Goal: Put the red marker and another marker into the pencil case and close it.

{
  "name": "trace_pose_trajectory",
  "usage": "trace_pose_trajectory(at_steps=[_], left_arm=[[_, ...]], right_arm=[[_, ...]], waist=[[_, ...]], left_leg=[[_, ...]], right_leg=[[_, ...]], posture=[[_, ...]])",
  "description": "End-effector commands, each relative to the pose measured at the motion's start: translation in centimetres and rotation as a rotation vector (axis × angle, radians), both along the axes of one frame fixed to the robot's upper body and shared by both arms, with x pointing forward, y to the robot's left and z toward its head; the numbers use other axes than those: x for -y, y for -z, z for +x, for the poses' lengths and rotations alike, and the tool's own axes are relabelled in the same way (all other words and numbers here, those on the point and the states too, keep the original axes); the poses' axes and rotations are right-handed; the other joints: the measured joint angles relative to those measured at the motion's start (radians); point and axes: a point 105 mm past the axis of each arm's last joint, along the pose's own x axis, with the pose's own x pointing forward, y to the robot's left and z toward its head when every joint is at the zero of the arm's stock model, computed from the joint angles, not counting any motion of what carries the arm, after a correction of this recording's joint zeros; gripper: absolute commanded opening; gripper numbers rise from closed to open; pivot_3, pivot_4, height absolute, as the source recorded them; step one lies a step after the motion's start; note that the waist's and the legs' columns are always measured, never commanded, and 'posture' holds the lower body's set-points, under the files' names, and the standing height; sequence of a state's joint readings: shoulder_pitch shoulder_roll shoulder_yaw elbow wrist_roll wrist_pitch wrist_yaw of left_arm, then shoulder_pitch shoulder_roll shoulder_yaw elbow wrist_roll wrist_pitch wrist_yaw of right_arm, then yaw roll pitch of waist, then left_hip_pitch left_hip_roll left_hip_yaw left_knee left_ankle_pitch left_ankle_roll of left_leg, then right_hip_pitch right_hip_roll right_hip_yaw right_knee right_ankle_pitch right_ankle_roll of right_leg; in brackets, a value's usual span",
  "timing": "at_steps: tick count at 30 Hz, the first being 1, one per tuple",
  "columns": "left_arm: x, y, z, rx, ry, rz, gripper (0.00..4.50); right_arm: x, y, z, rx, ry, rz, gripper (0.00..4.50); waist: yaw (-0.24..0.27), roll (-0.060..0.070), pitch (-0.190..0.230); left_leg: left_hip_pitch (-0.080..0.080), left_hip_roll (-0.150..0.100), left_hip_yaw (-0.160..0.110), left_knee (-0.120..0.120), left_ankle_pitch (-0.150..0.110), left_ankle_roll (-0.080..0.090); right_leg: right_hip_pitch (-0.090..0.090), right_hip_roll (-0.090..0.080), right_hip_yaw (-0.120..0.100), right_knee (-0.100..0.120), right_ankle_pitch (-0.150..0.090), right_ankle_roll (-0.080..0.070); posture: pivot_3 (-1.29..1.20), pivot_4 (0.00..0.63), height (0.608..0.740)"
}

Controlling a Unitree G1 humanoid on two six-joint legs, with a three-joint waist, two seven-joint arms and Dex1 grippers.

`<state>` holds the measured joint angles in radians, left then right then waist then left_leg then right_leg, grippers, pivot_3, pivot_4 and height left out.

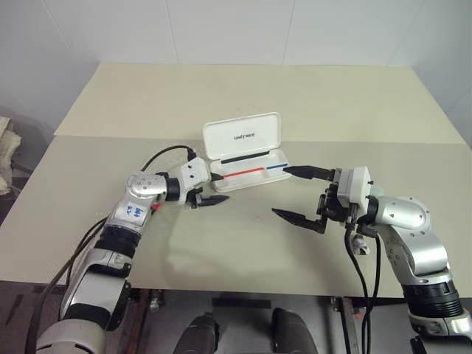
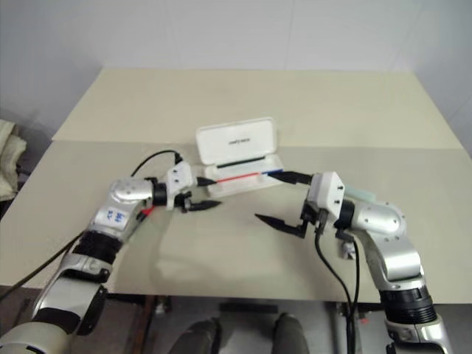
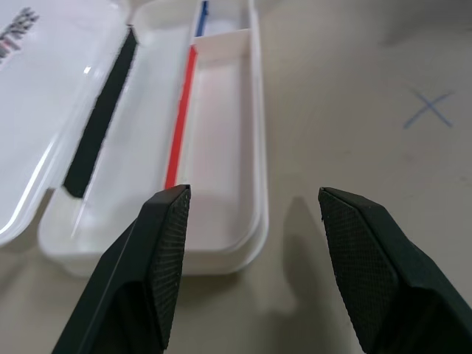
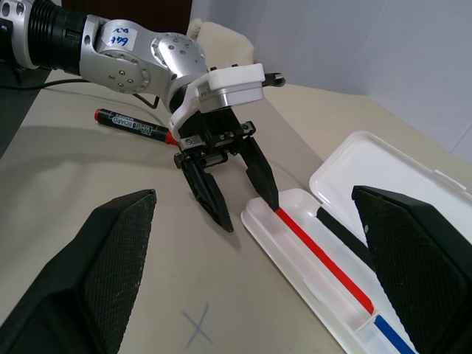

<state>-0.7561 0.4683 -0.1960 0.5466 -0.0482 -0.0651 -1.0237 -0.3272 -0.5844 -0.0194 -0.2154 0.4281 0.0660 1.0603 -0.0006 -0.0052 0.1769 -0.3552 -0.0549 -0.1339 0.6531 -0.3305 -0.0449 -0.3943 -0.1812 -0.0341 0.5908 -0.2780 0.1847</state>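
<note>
Arm shells: rounded silver-grey metal segments, joined by black ribbed collars near the elbows.
Wrist blocks: white boxy housings just behind each pincer.
Left pincer (image 4: 234, 193): two black tapering fingers on a black bracket with small screws.
Right pincer (image 1: 300, 195): two black fingers with cross-hatched inner pads (image 4: 122, 262) (the texture reads like fine knurling).
Cables: a black cable loops over the left wrist; two black cables hang from the right forearm.
Markings: a white sticker with blue handwriting on the left forearm.
Left pads (image 3: 171, 243): same cross-hatched black surface.
</note>
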Motion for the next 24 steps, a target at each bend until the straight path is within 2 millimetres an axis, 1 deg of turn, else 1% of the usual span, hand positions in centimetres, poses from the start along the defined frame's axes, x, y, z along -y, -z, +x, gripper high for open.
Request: trace_pose_trajectory(at_steps=[1,9,13,16,23,24], left_arm=[[0.4,-0.2,0.0,-0.013,0.040,0.043,2.90],[-0.4,0.8,0.9,-0.066,0.021,0.145,2.90],[-0.6,1.1,2.0,-0.077,-0.022,0.193,2.90],[-0.4,0.9,2.4,-0.085,-0.029,0.225,2.34],[0.8,0.5,2.8,-0.098,0.014,0.319,0.05],[1.1,0.6,2.6,-0.104,0.031,0.332,0.01]], right_arm=[[-0.5,-1.0,-0.6,0.039,-0.019,0.023,4.50],[-0.9,-1.7,-0.6,0.057,-0.014,0.036,4.50],[-1.0,-2.2,-0.6,0.071,-0.011,0.041,4.50],[-1.1,-2.6,-0.7,0.081,-0.013,0.043,4.50],[-1.4,-3.6,-0.5,0.106,-0.023,0.048,4.50],[-1.4,-3.7,-0.5,0.109,-0.024,0.047,4.50]], waist=[[0.000,0.000,0.000],[-0.003,0.000,0.000],[-0.003,0.000,0.000],[-0.003,-0.001,0.000],[-0.001,-0.002,0.001],[0.000,-0.002,0.001]], left_leg=[[0.000,0.000,0.000,0.000,0.000,0.000],[0.000,0.000,0.000,0.000,0.000,0.000],[0.000,0.000,0.000,0.001,0.000,0.000],[0.000,0.000,0.001,0.003,0.000,0.000],[0.000,0.000,0.003,0.006,0.001,0.002],[0.000,0.000,0.003,0.006,0.002,0.003]], right_leg=[[0.000,0.000,0.000,0.000,0.000,0.000],[0.000,0.000,0.000,0.001,0.000,0.000],[0.000,0.000,0.000,0.001,0.000,0.000],[0.001,0.000,0.000,0.002,0.001,0.001],[0.001,0.001,0.002,0.003,0.004,0.001],[0.001,0.001,0.003,0.002,0.004,0.001]], posture=[[0.00,0.150,0.740],[0.00,0.150,0.740],[0.00,0.150,0.740],[0.00,0.150,0.740],[0.00,0.150,0.740],[0.00,0.150,0.740]])
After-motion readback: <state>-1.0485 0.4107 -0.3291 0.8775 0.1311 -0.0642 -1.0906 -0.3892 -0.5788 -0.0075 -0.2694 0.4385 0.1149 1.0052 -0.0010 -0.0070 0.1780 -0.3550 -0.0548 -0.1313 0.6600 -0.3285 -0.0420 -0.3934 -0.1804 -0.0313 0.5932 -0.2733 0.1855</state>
